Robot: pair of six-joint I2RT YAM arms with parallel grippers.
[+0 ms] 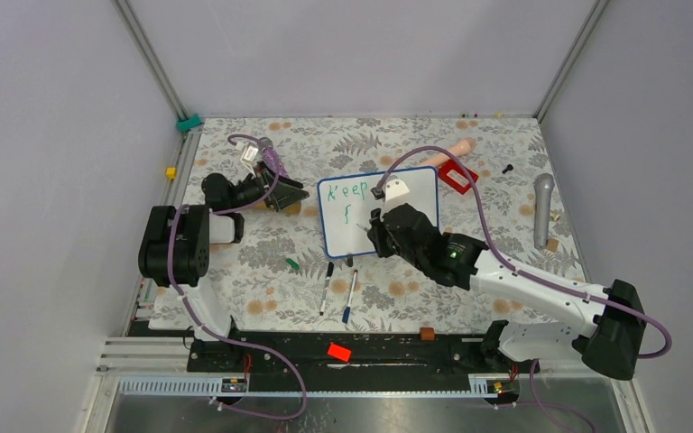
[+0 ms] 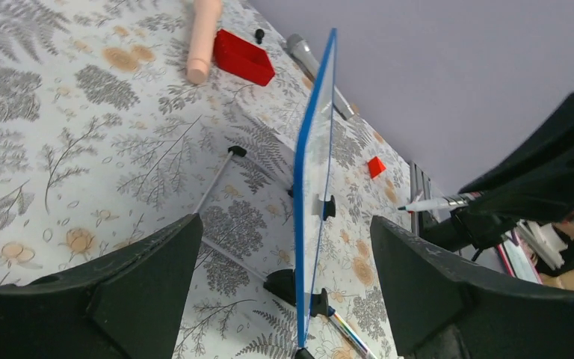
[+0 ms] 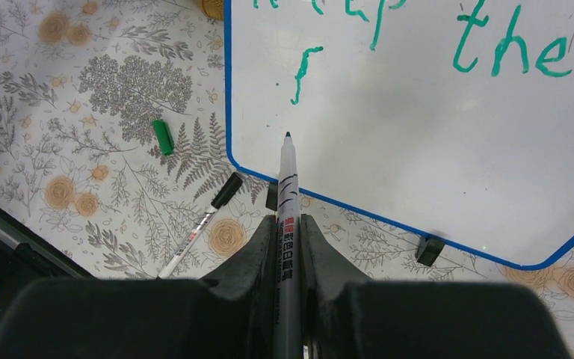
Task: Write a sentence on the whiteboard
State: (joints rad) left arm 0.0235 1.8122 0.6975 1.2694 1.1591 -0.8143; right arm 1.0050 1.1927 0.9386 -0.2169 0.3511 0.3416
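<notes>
I see my right pincer closed on a marker, its tip at the lower left of the whiteboard, which stands in the middle of the counter. The sentence reads only "Keep the" and one stroke. My left pincer faces the board's edge wide open, holding nothing; two pens and a green cap lie near its feet.

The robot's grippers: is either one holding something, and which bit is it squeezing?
The right gripper pinches a marker by its barrel, the tip poking out toward the whiteboard. The left gripper is open and holds nothing.
</notes>
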